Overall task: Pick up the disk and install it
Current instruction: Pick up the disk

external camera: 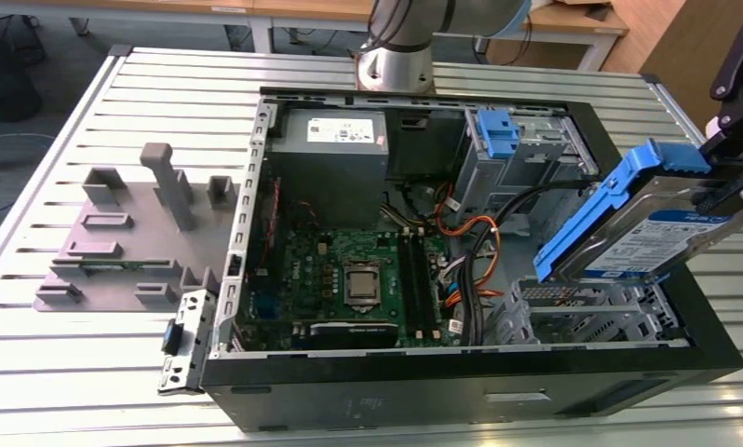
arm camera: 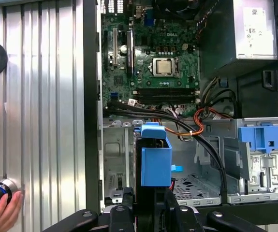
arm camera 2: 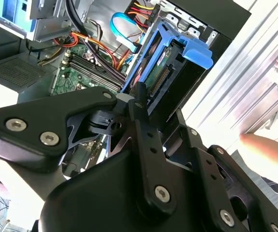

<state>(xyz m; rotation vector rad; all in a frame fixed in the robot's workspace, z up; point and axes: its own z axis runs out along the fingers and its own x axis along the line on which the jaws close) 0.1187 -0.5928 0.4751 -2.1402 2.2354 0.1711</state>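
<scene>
Partly cut off — pincer (external camera: pixel 735 191) clamps disk (external camera: pixel 645 237) over case (external camera: pixel 471 370).

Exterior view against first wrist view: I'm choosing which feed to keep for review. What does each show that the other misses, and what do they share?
The exterior view adds the grey fixture block on the slatted table at the exterior view's left, the arm's base, and the labelled face of the disk, held above the open case. The first wrist view adds a person's hand at the table's edge. Both show the disk in the shut jaws of the gripper, the motherboard and the power supply.
</scene>
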